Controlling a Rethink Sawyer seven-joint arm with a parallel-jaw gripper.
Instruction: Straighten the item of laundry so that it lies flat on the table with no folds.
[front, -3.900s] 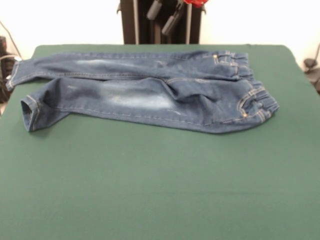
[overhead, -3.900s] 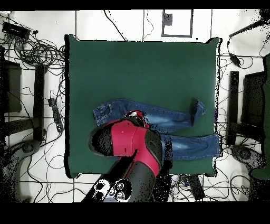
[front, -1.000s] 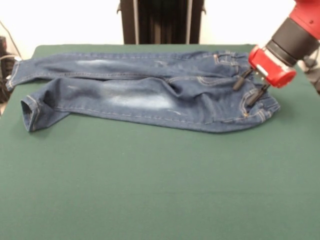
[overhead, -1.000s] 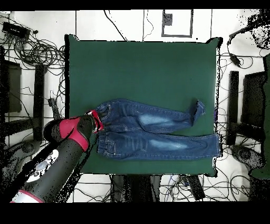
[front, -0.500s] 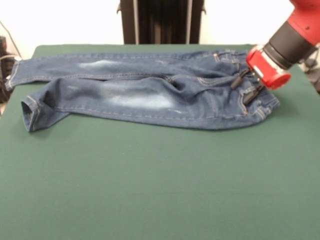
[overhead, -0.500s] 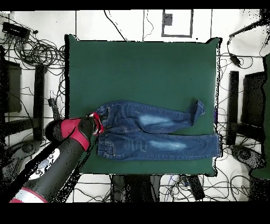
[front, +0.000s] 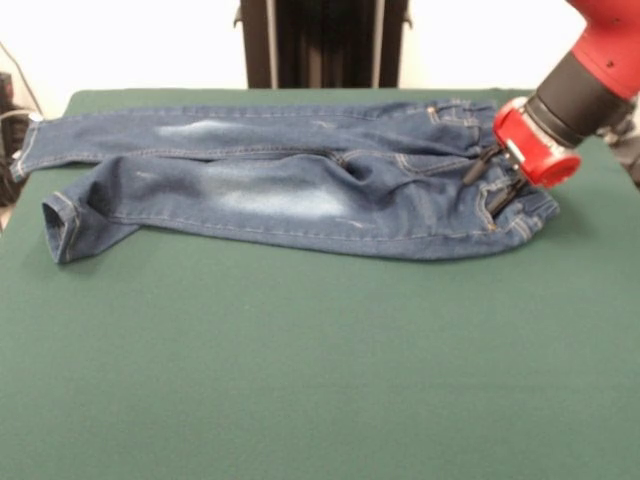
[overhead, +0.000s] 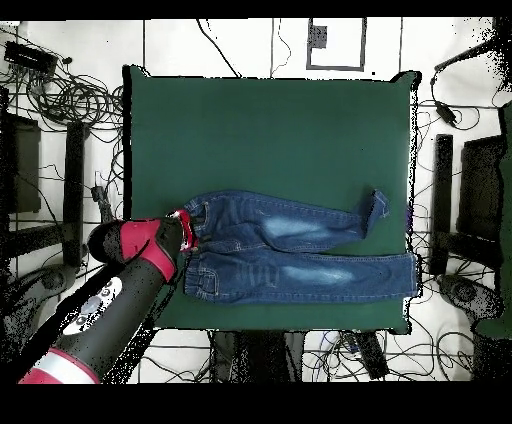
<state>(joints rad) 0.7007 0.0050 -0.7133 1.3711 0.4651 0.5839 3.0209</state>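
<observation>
arm (front: 585, 85) now at jeans (front: 290, 180) waistband

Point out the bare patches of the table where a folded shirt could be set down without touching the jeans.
Front view: the whole stretch of table between the jeans and the near edge is bare. The far strip is crowded: the jeans span it, with the gripper at their waistband. Overhead, that bare part is the table's upper half.

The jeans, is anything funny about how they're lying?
Yes. On the jeans, the nearer leg's cuff is turned up, not flat, and the cloth bunches where the legs meet. The gripper is at the waistband.
</observation>
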